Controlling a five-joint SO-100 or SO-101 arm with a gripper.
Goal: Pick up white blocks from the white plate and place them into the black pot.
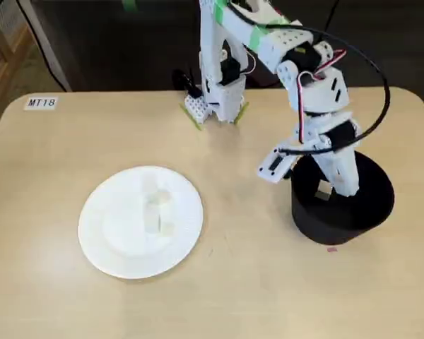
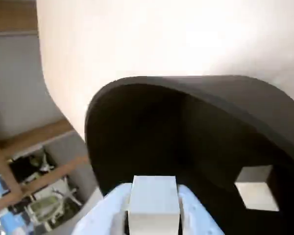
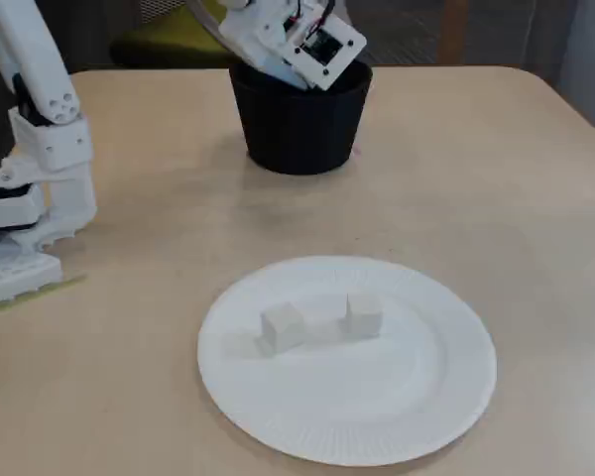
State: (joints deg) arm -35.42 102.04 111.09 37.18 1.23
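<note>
Jaws (image 2: pixel 154 215): clamped on one white block (image 2: pixel 154 201), bottom centre of wrist view, inside black pot (image 2: pixel 196 117).
Pot floor: second block (image 2: pixel 255 188).
White plate (image 3: pixel 416 416): more blocks (image 3: pixel 322 322).

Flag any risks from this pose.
The gripper holds a block low inside the pot; lifting out at a slant could catch the rim and drag the pot. The released block may land on the block already inside and bounce. The blocks on the plate sit a small gap apart, so the next grasp may nudge neighbours.

Beige table (image 1: pixel 268 282) — dark floor beyond
</note>
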